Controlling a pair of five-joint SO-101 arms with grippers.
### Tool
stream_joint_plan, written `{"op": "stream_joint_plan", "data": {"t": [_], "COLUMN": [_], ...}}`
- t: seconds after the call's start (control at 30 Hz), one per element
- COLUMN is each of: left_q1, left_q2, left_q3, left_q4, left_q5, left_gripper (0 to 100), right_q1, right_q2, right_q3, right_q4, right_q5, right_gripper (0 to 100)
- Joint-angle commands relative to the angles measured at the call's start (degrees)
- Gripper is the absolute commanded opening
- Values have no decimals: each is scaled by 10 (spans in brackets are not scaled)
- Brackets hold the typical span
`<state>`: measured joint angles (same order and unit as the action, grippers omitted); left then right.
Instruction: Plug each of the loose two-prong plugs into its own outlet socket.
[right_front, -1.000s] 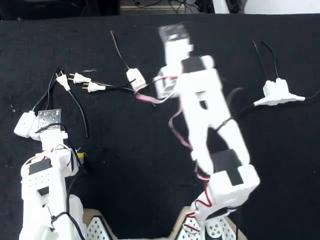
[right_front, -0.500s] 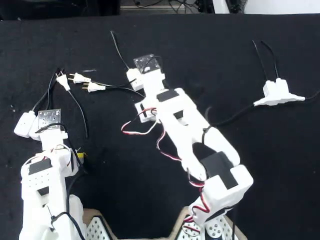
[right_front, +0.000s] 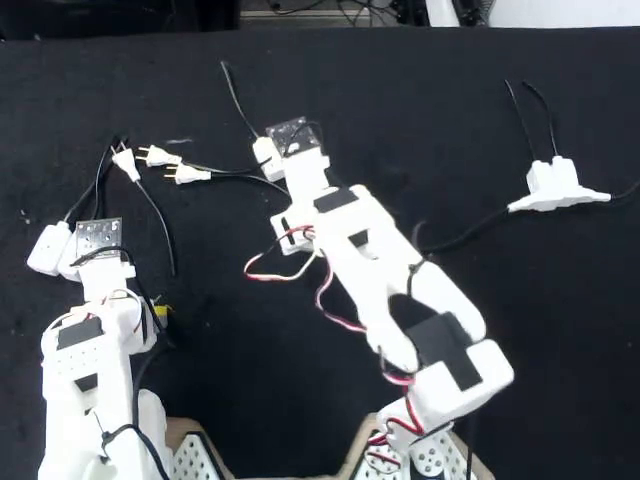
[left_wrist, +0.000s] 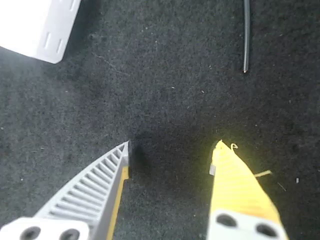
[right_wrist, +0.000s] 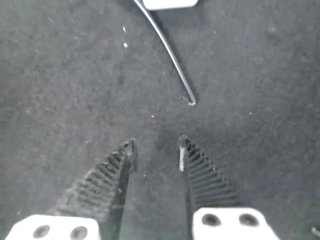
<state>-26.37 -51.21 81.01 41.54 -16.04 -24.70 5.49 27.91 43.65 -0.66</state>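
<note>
Three loose two-prong plugs (right_front: 160, 157) lie close together at the far left of the black table. A white outlet socket (right_front: 48, 248) rests just left of my left gripper (right_front: 97, 236); the same socket (left_wrist: 35, 25) shows its slots in the left wrist view. There the left gripper (left_wrist: 170, 150) is open over bare mat. A second white socket (right_front: 268, 158) sits right beside my right gripper (right_front: 295, 135). In the right wrist view the right gripper (right_wrist: 156, 147) is open and holds nothing, with that socket (right_wrist: 167, 4) and its black cable (right_wrist: 170, 55) ahead of it.
At the far right sits a white socket block (right_front: 555, 185) with black cables running from it. Black cables trail from the loose plugs across the left side. A cut cable end (left_wrist: 245, 35) lies ahead of the left gripper. The table's far edge runs along the back.
My right arm has swung left and drawn back from the far middle, so its gripper now sits beside the middle socket. The left arm has not moved.
</note>
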Motion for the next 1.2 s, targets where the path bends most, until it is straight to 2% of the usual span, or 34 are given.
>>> {"op": "stream_joint_plan", "data": {"t": [0.0,0.23,0.57,0.77,0.93,1.17], "left_q1": [7,7,7,-44,-104,-130], "left_q2": [-4,-4,-4,-4,-1,3], "left_q3": [0,0,-17,-165,-284,-349], "left_q4": [-6,-6,0,113,217,233], "left_q5": [-6,-6,-6,-1,-4,-5], "left_gripper": [266,266,266,266,266,266], "right_q1": [-9,-10,-9,-11,-51,-75], "right_q2": [-69,-103,-102,-109,-109,-126], "right_q3": [20,90,111,119,120,136], "right_q4": [-25,-104,-115,-114,-111,-110], "right_q5": [1,0,4,5,5,5], "right_gripper": [126,125,125,124,124,124]}}
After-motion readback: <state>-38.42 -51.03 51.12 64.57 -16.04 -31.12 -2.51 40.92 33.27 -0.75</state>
